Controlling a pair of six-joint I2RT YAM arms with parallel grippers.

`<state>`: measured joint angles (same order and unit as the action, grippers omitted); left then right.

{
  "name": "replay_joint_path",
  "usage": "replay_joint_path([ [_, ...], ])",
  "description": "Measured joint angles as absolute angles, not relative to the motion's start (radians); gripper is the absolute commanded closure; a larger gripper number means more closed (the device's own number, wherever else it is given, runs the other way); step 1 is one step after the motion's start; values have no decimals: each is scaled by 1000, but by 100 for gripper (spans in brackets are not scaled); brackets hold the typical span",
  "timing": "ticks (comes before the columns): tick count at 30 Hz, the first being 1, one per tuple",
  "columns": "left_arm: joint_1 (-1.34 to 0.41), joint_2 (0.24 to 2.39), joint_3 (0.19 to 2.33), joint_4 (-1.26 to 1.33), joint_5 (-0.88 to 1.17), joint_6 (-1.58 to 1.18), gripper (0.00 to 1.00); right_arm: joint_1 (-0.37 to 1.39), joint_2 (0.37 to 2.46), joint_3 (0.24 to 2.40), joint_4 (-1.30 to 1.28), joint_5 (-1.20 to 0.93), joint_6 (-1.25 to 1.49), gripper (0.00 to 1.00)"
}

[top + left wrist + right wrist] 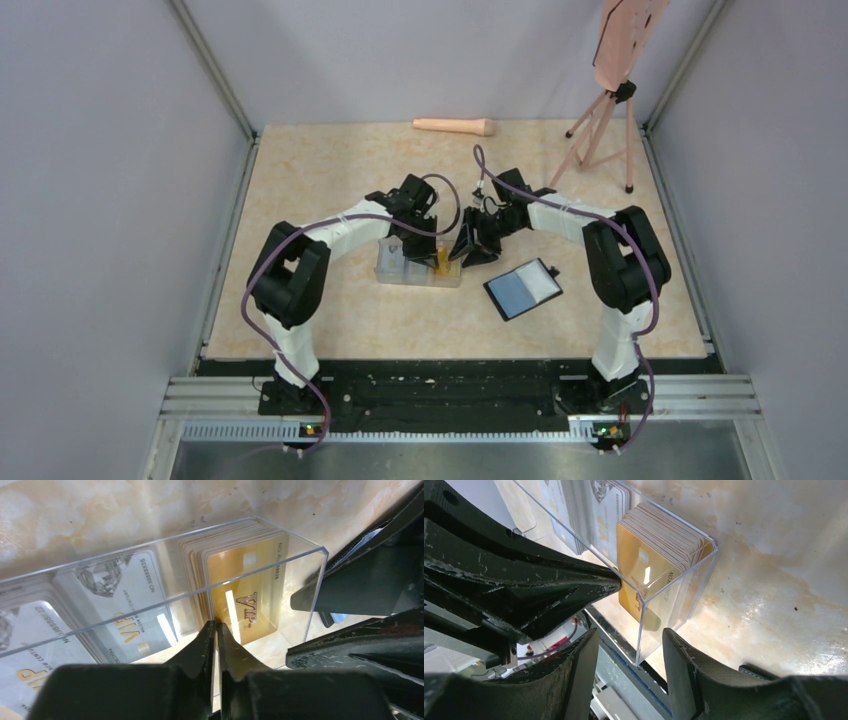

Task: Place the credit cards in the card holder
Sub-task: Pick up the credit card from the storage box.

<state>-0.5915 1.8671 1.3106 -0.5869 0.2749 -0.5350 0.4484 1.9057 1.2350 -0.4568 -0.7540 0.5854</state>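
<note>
Marbled beige table, glossy. Clear hard-plastic box holds upright stacks: gold cards at one end, silver cards beside them, rounded corners, "VIP" print. Left gripper pressed together, only a slit, tips at the box rim by the gold stack; can't tell if anything is nipped. Right gripper spread, box corner between its fingers. Holder, black, lying open, blue-grey inside, sits right of the box, apart.

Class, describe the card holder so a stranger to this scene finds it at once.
Start at the beige table and find the clear box near its middle. Just right of that box lies the card holder, open and flat. Unlike the transparent box, it is black-edged with a blue-grey inside.
</note>
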Motion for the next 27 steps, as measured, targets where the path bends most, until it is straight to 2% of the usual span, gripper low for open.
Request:
replay_joint_path([
  [2, -589, 1868, 1310, -588, 275, -535, 100, 448, 1906, 1235, -456, -754, 585, 50],
  [22, -587, 1857, 1324, -606, 279, -517, 100, 448, 1905, 1230, -456, -754, 585, 50],
  [27, -591, 1857, 1349, -622, 268, -494, 88, 448, 1905, 1230, -456, -754, 584, 50],
])
